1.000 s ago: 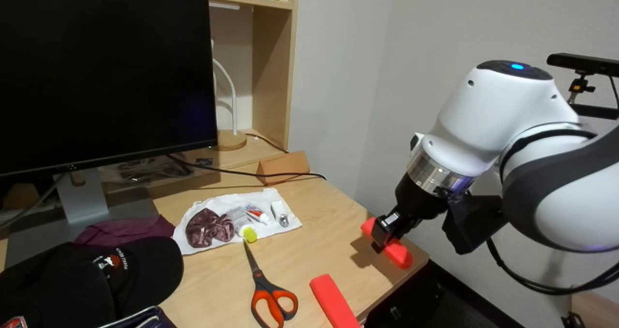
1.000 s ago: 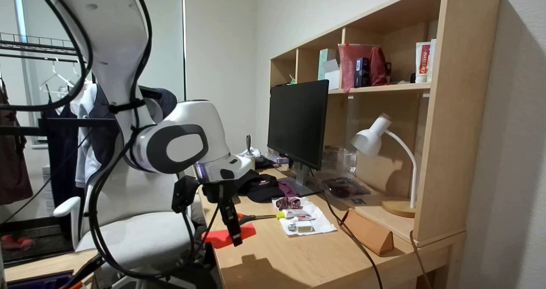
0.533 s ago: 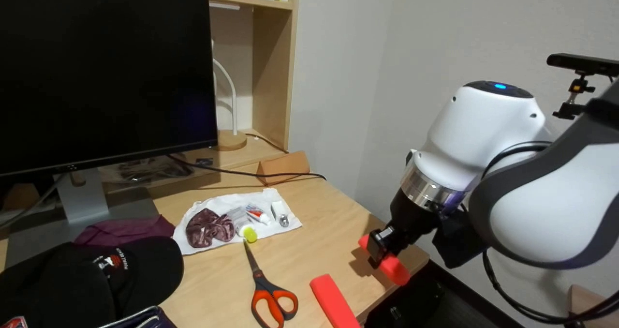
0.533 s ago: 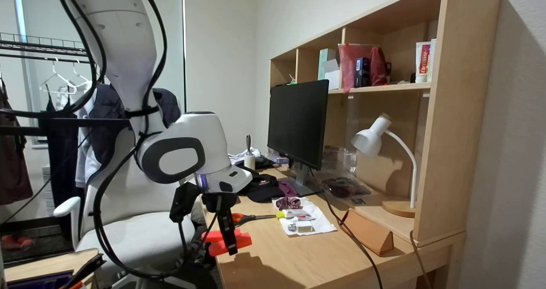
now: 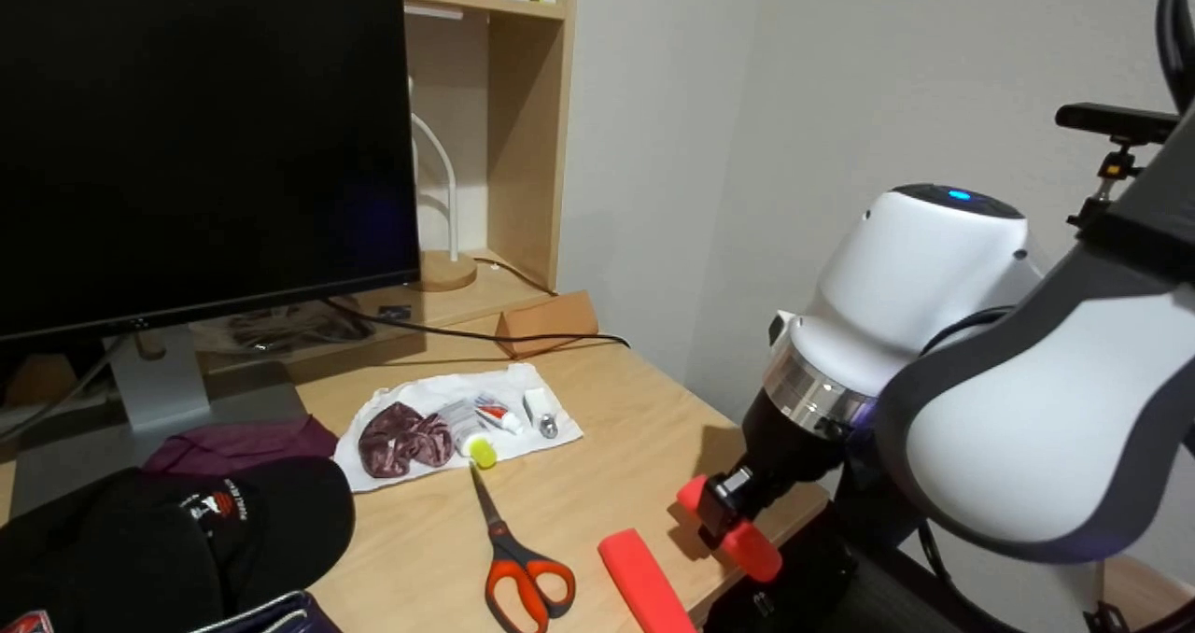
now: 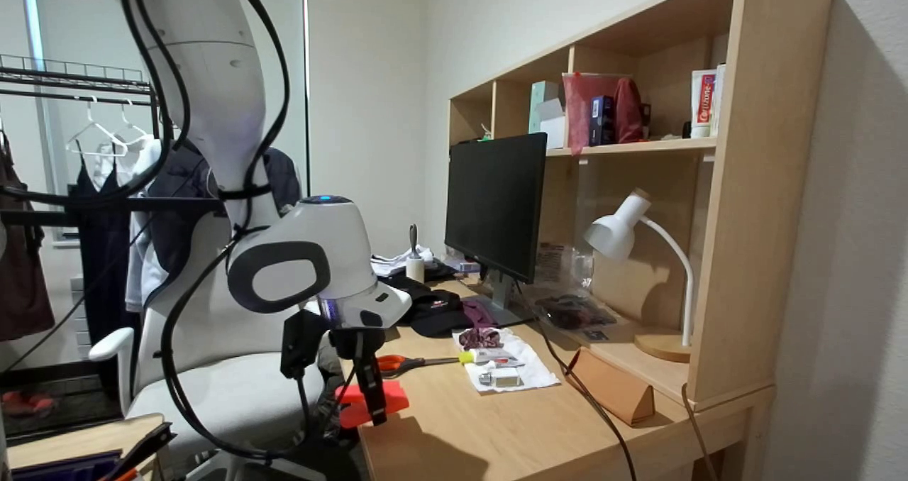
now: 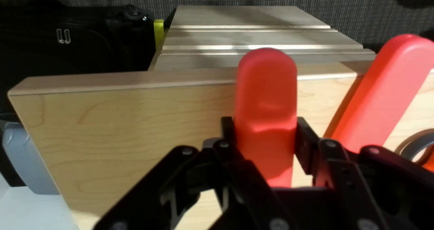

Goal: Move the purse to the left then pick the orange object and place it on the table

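Now lower and nearer the loose red piece (image 5: 646, 582) than a second ago, gripping the orange object (image 7: 266, 116) across the middle between the jaws, apparently raised above the edge of the table (image 7: 118, 128): treat pickup as done, placement as pending. Before release, shift inward to avoid likely overhang. Note the smooth, faintly glossy, round-ended, plastic-looking shape against flat, pale wood grain.

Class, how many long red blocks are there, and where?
2. The held block is in the tool; the loose block lies on the table beside the scissors. Both show in the wrist view.
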Controlling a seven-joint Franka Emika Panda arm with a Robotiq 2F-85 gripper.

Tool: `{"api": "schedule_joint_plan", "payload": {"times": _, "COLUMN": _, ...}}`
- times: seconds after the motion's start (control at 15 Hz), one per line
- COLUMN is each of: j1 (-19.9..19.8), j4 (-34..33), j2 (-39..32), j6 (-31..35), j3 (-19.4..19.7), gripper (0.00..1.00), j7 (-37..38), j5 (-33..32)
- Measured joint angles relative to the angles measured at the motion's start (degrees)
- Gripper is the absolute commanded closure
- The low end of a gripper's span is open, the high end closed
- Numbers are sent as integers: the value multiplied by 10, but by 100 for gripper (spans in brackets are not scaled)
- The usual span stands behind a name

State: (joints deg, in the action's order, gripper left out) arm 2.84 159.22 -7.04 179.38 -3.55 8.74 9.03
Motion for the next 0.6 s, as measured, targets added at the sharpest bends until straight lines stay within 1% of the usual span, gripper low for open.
{"api": "schedule_joint_plan", "payload": {"times": 0.27, "j1": -60, "j4": 0, "j2": -19, "j6": 18, "j3": -68, "gripper": 81, "j7": -42, "j5": 9}}
{"api": "schedule_joint_plan", "payload": {"times": 0.33, "j1": -79, "j4": 0, "j2": -24, "j6": 23, "j3": -86, "gripper": 31, "j7": -48, "j5": 9}}
{"api": "schedule_joint_plan", "payload": {"times": 0.4, "j1": -96, "j4": 0, "j2": -30, "j6": 28, "j3": -103, "gripper": 30, "j7": -52, "j5": 9}}
{"api": "schedule_joint_plan", "payload": {"times": 0.47, "j1": -113, "j4": 0, "j2": -37, "j6": 33, "j3": -118, "gripper": 25, "j7": -55, "j5": 8}}
{"api": "schedule_joint_plan", "payload": {"times": 0.6, "j1": -141, "j4": 0, "j2": -49, "j6": 40, "j3": -137, "gripper": 12, "j7": -61, "j5": 8}}
